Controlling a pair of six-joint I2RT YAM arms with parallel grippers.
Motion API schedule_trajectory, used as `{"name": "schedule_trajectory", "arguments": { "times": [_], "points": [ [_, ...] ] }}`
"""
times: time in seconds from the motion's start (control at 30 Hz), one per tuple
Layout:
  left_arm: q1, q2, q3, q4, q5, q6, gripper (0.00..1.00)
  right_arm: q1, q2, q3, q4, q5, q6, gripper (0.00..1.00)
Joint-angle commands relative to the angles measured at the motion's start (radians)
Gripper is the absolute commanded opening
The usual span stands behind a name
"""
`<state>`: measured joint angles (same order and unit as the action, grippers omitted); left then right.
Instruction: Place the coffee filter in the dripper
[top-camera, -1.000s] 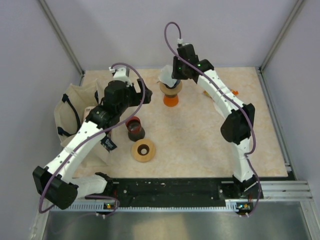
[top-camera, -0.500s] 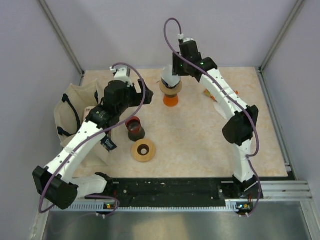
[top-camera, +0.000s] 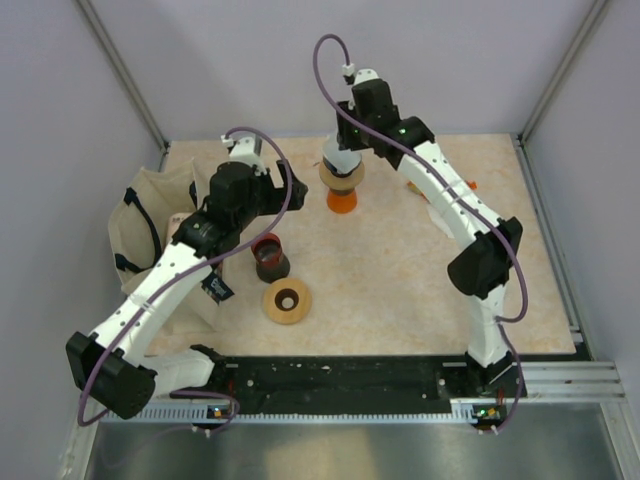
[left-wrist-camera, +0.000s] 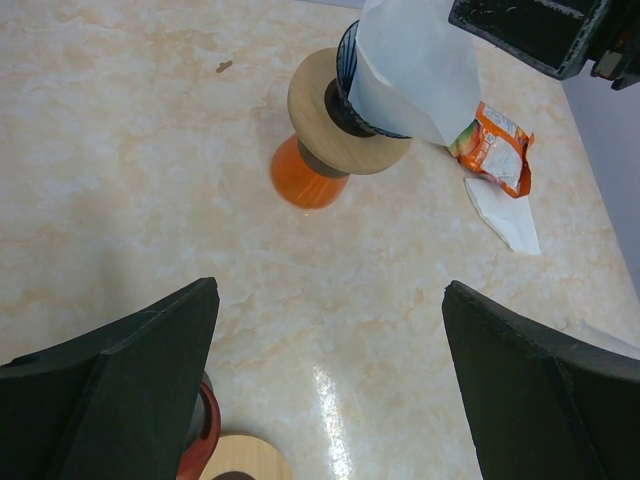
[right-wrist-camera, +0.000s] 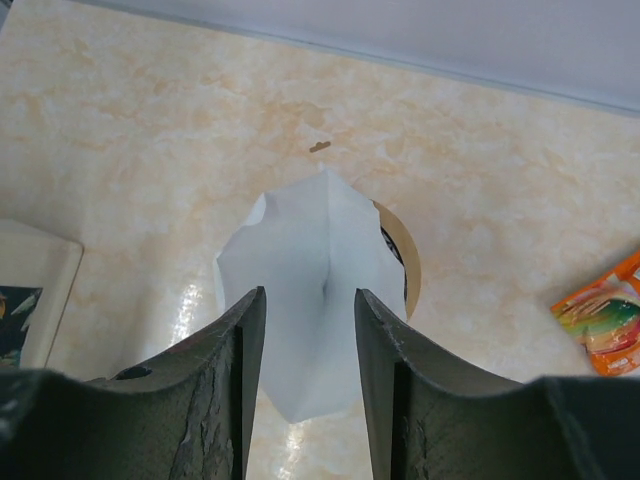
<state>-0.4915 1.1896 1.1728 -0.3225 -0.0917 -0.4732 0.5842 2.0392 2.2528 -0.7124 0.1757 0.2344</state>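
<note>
Right wrist view: the right gripper (right-wrist-camera: 308, 300) stands half-open over the coffee filter (right-wrist-camera: 300, 245), flimsy, light paper probably best pinched at its upper edge.

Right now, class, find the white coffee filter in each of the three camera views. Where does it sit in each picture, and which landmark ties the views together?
Top external: the coffee filter is at upper centre, standing in the dripper.
Left wrist: the filter is at the top, right of centre.
Right wrist: the filter is in the middle of the picture.
Shared landmark: the dripper, whose wooden collar shows directly beneath the filter in every view.
</note>
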Motion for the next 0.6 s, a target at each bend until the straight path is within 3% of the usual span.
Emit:
{"name": "schedule_trajectory", "arguments": {
  "times": [0.0,0.57],
  "points": [
    [0.004,-0.002,-0.013,0.039,0.009,-0.010,0.99,0.008,0.036,0.004,0.021,0.011,-0.017,0.41],
    [0.005,-0.004,-0.025,0.036,0.004,-0.012,0.99,0.008,0.154,0.044,0.019,-0.025,-0.061,0.41]
  ]
}}
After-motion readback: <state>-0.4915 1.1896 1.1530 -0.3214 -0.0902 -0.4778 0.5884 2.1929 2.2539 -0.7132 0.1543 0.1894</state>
